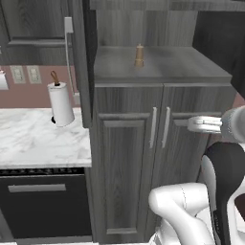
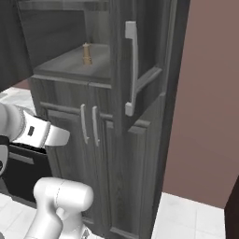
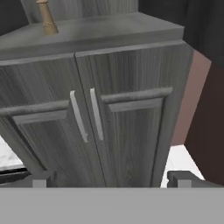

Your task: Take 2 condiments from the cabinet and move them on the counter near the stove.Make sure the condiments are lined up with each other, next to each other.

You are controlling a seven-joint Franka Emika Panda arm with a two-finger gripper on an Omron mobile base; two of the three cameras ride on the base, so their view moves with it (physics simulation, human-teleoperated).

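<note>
Left base: pepper mill (image 1: 139,56) upright on cabinet (image 1: 158,143) niche shelf.
Right base: mill stands alone there.
Hand: gripper (image 3: 112,178) wide open, empty, facing the lower doors. Mill likely light, rigid wood; grab mid-body, below the knob.

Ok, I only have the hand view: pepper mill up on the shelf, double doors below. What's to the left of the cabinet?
Observer: A white marble counter meets the cabinet side, with a paper-towel roll standing on it close to the cabinet.
Operator: And is the upper door open?
Observer: Yes. In the right base view the right-hand upper door is swung out, its long bar handle facing the robot.
</note>
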